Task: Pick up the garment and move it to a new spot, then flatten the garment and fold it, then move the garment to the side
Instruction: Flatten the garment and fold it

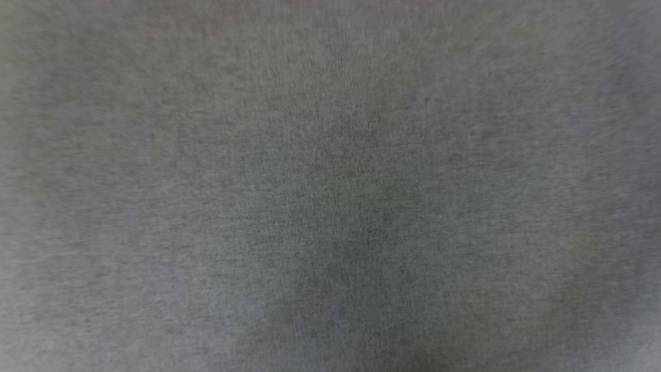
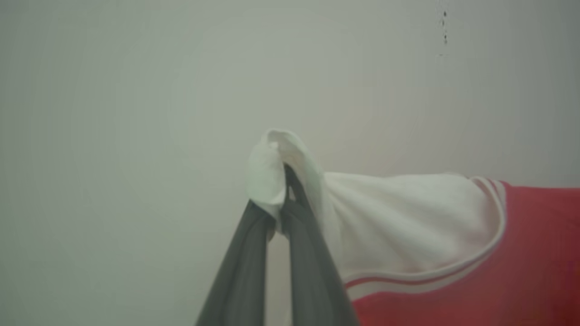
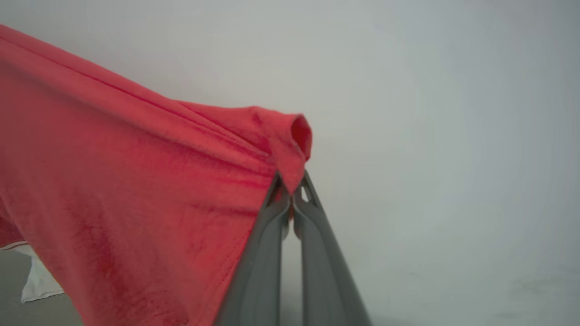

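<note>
My head view gives me a blurred grey surface (image 1: 330, 186) with no edge in sight. Behind both wrists is a plain pale backdrop (image 2: 136, 113), open on each gripper's outer side. The garment (image 2: 534, 253) is held up between them: red body, white sleeve (image 2: 408, 217), striped trim. Its long axis runs gripper to gripper. My left gripper (image 2: 284, 194) is clamped on the sleeve end, and my right gripper (image 3: 292, 192) is pinched on a red corner.
</note>
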Motion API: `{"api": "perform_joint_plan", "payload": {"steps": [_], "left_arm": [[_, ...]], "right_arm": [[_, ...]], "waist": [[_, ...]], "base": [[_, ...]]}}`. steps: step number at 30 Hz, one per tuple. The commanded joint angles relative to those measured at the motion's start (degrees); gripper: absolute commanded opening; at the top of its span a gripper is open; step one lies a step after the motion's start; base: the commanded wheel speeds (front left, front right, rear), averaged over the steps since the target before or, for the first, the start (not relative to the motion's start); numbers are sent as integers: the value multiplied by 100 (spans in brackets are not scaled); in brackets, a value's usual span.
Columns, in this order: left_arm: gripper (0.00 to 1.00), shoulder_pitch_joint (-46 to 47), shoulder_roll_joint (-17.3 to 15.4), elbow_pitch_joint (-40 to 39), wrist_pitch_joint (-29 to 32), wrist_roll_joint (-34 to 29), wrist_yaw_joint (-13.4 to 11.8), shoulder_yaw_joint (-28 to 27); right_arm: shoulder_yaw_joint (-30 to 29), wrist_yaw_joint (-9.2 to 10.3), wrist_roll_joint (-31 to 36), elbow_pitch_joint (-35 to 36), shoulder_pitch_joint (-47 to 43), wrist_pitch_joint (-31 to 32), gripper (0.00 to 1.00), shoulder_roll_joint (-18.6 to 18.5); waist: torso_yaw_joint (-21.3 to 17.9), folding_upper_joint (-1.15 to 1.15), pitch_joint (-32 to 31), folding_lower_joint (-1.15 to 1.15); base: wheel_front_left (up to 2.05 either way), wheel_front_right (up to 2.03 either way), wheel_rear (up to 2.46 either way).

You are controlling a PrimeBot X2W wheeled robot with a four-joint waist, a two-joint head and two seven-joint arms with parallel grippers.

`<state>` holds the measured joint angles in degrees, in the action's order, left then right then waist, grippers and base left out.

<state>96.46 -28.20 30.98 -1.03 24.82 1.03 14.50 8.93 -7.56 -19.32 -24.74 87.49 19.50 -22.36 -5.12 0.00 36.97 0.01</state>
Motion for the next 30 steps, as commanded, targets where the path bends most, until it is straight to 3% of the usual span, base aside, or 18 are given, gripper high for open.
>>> {"api": "perform_joint_plan", "payload": {"steps": [1, 10, 16, 23, 30], "left_arm": [[0, 141, -33, 125, -49, 1, -11, -49], [0, 91, 69, 868, -296, 134, 113, -43], [0, -508, 241, 1423, -725, 409, 327, -82], [0, -2122, 318, 1713, -1253, 775, 556, -92], [0, -4616, 510, 1130, -1396, 1235, 555, -293]], "right_arm": [[29, 14, -16, -173, 168, -106, 0, -7], [572, 13, -335, -1255, 656, -881, 0, 95], [1163, 13, -720, -1955, 336, -1332, 0, 104], [1974, 13, -1319, -2151, -879, -1649, 0, -49], [2618, 14, -1880, -1680, -2804, -1609, 0, -404]], "waist": [[-24, 0, 428, -1], [13, 0, 757, -1], [104, 0, 479, -1], [198, 0, -503, -1], [291, 0, -1715, -1]], "base": [[0, 0, 0], [0, 0, 0], [0, 0, 0], [0, 0, 0], [0, 0, 0]]}}
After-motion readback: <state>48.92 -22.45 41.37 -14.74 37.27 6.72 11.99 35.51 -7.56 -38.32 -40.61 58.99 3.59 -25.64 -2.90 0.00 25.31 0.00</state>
